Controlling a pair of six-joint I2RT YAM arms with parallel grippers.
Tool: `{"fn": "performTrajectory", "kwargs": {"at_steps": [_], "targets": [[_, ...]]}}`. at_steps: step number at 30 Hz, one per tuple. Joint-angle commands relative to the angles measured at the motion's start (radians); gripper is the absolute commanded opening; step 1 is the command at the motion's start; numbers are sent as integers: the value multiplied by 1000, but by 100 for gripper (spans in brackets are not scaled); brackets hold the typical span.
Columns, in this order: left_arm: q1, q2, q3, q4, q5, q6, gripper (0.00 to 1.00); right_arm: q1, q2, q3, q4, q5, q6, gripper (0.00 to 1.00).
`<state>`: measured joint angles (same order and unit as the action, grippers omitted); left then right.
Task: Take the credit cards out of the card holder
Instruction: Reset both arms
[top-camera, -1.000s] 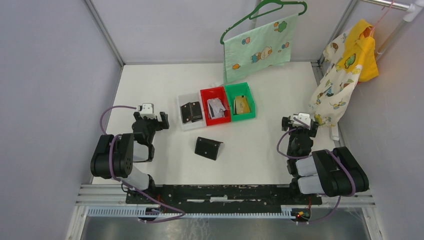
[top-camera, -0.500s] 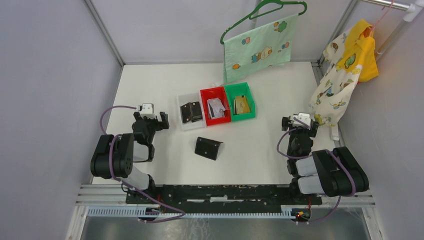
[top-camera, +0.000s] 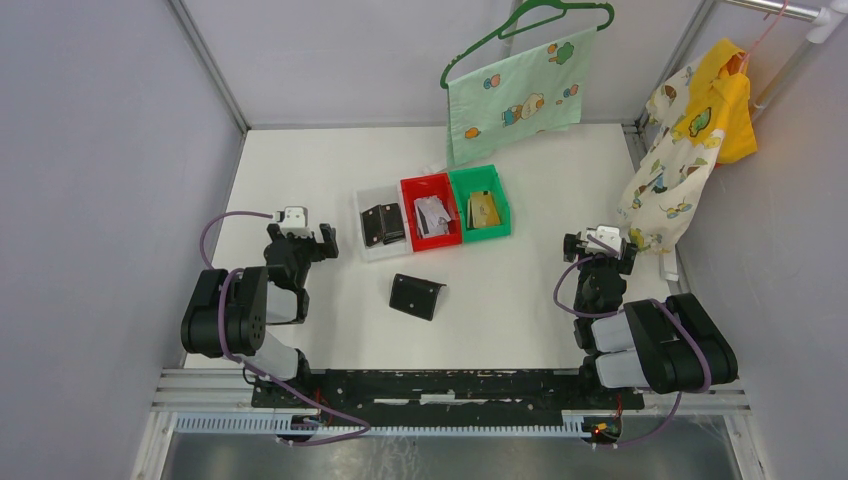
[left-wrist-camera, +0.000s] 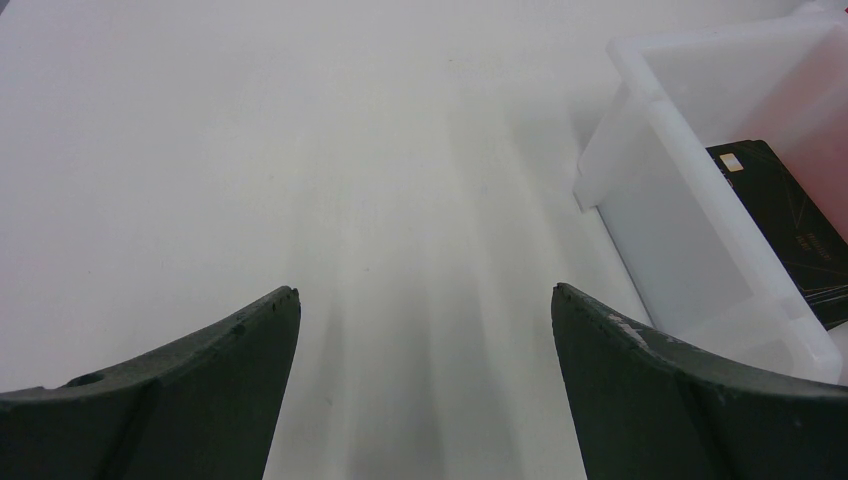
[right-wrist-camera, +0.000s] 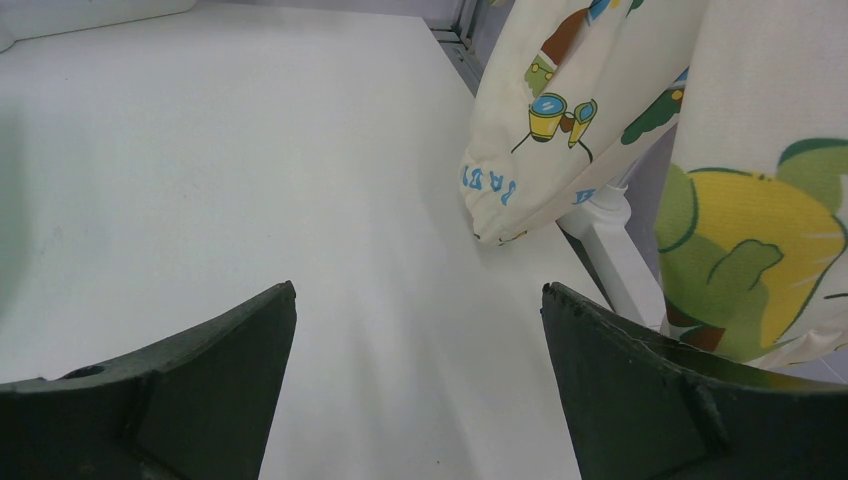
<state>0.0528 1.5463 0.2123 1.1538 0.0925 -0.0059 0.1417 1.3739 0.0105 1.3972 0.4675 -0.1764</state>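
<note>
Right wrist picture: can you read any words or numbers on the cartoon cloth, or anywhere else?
Cream cartoon-print cloth: blue letter-like marks by its hem, too blurred to read.
Whitish-grey cards in the red plastic bin: any print too small to read.
Nothing else shows text.

Left wrist view: the clear bin (left-wrist-camera: 680, 240) is cut off by the right edge; the black item (left-wrist-camera: 790, 230) inside it is only partly in frame, identity unclear. Top view: the contents of the red bin (top-camera: 406, 212) and the green bin (top-camera: 505, 205) are too small to tell. The interior of the card holder (top-camera: 416, 296) is not visible. Right wrist view: the printed garment (right-wrist-camera: 560, 120) runs past the top and right edges
</note>
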Motion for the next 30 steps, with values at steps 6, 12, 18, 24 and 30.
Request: {"fn": "performTrajectory", "kwargs": {"at_steps": [6, 12, 18, 24, 30], "targets": [[3, -4, 18, 47, 9, 27, 100, -4, -7, -113, 37, -10, 15, 98], [2, -4, 18, 47, 9, 25, 100, -2, -7, -114, 38, -10, 15, 98], [3, -3, 18, 47, 9, 26, 100, -6, -9, -114, 35, -151, -37, 98], [2, -5, 18, 47, 9, 27, 100, -7, -9, -107, 26, -156, -37, 98], [3, -3, 18, 47, 9, 26, 100, -14, -9, -104, 18, -181, -38, 98]]}}
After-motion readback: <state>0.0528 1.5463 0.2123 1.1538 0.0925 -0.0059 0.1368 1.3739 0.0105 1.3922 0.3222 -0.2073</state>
